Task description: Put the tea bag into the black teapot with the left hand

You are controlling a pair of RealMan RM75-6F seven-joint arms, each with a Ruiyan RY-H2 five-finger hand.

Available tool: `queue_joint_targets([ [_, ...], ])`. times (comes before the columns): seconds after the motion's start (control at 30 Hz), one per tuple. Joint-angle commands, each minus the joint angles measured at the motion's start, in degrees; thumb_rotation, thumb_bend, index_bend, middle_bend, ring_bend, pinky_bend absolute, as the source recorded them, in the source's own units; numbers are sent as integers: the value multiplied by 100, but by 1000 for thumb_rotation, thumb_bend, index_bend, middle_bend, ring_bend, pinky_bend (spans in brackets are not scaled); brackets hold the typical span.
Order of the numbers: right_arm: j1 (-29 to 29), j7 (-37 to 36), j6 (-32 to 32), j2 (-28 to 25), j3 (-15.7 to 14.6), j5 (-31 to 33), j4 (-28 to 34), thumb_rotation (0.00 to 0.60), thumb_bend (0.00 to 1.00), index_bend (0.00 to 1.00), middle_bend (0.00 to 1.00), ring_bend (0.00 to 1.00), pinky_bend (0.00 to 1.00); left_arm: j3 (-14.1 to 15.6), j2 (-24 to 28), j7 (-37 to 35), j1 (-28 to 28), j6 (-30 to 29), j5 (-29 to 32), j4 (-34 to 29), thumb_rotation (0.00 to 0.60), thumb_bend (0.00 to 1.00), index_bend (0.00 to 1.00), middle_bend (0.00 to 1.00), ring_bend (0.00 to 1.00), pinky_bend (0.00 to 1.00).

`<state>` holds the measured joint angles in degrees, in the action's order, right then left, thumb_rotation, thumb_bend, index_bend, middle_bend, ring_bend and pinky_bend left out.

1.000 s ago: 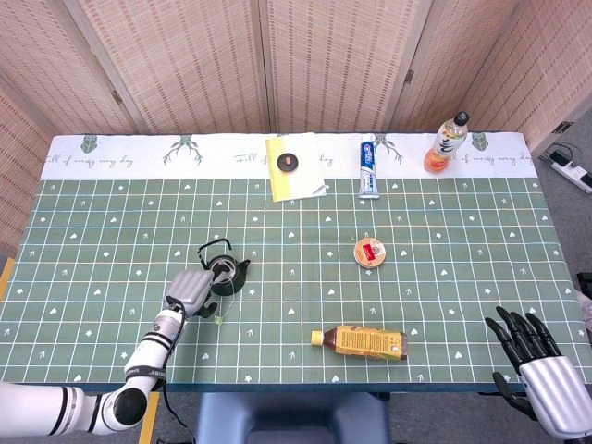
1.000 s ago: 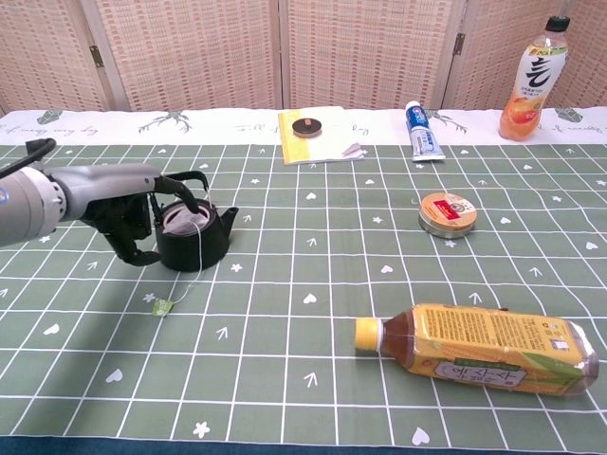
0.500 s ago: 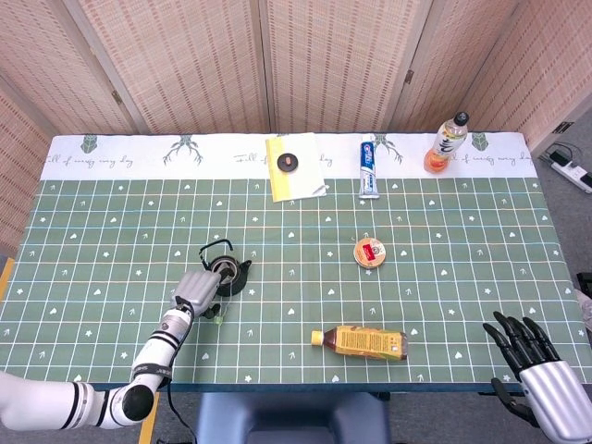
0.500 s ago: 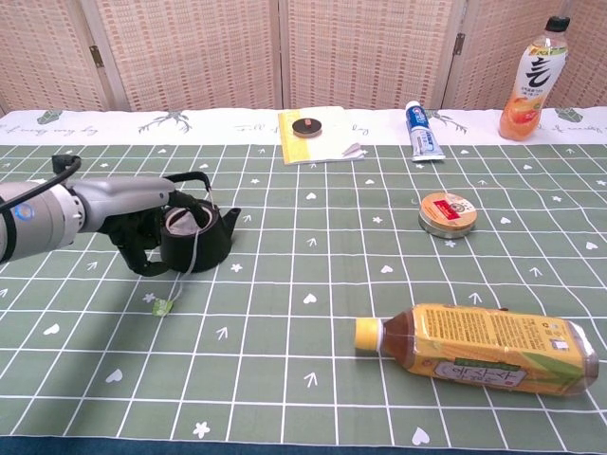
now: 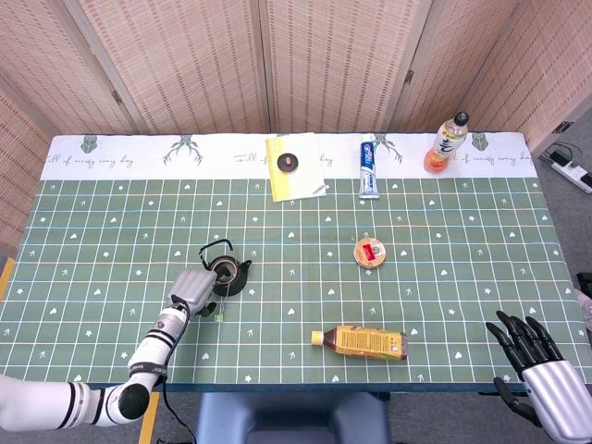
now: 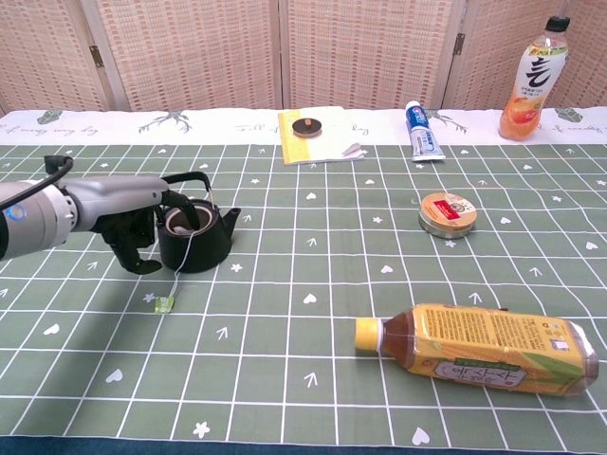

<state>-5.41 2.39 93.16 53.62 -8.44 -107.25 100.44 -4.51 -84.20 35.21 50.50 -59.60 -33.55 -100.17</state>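
Chest view: tea bag tag (image 6: 166,303) lies on the tablecloth (image 6: 303,379), string running up into the black teapot (image 6: 194,237); bag itself hidden inside. Left hand (image 6: 133,223) touches the pot's left side, fingers curled, empty. Right hand (image 5: 541,370) hangs off the table's near corner, fingers spread.

The teapot (image 6: 195,235) is standing on the left part of the counter (image 6: 303,360), with the left robot hand (image 6: 133,223) lying against its left side. A string is hanging out of the pot's opening, and the tag (image 6: 166,304) is lying on the counter just in front of the pot. At the back edge, from left to right, are lying a booklet (image 6: 318,135) with a small disc (image 6: 303,126) on it, a toothpaste tube (image 6: 423,131), and an upright bottle (image 6: 535,68). A round tin (image 6: 447,214) is sitting right of centre; a bottle lying on its side (image 6: 479,349) is nearer the front. The right robot hand (image 5: 541,375) is hanging off the front right corner.
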Motion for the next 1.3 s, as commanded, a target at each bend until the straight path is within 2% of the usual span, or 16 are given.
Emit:
queue_joint_targets([
  [0.03,4,15,-14,7,4,10,-4,600,419,0,0,0,0,0,-7,-117,-46,42,-178,93,598,337,216,1000,1000,1000],
  [0.23,17,38,-49,8,13,34,8,600,419,0,0,0,0,-100,206,-232,-141,-255,-753,-214,599,336,198,1000,1000,1000],
  [0.47,-17,177,-37,65,9,12,13,600,419,0,0,0,0,51,866,59,-431,-1128,-1966,-1294,598,328,159,1000,1000,1000],
  [0.53,-23,193,-34,69,6,6,18,600,420,0,0,0,0,192,1095,77,-612,-1376,-2342,-1639,557,278,154,1000,999,1000],
  [0.63,-39,174,-6,57,6,21,27,600,419,0,0,0,0,609,1499,-72,-1069,-1831,-3232,-2092,426,195,124,975,909,997],
  [0.7,-56,162,24,51,-7,-3,27,600,419,0,0,0,0,1001,1775,-223,-1455,-2133,-3880,-2255,411,188,105,893,810,945],
  [0.77,-81,172,78,55,-23,-67,16,600,420,0,0,0,0,1346,1973,-281,-1792,-2393,-4392,-2267,411,183,94,780,676,837],
  [0.87,-259,482,411,221,141,81,-33,600,420,0,0,0,0,1901,2188,-320,-2462,-2990,-5343,-1941,415,167,98,579,469,670],
  [0.97,-386,583,645,327,234,181,-54,600,419,0,0,0,0,2157,2127,-392,-3193,-3750,-5859,-1314,416,156,115,420,315,545],
  [1.03,-422,513,725,323,229,155,-79,600,420,0,0,0,0,2214,2003,-613,-3607,-4134,-5950,-912,418,150,115,330,241,476],
  [1.13,-452,438,788,317,221,116,-128,600,420,0,0,0,0,2185,1722,-1053,-4181,-4608,-5944,-195,419,138,92,239,180,425],
  [1.2,-439,437,736,312,223,140,-130,600,420,0,0,0,0,2105,1498,-1234,-4454,-4793,-5957,311,418,130,84,211,157,414],
  [1.3,-408,498,632,321,232,169,-103,600,419,0,0,0,0,1995,1289,-1161,-4607,-4808,-6102,701,417,122,73,183,141,395],
])
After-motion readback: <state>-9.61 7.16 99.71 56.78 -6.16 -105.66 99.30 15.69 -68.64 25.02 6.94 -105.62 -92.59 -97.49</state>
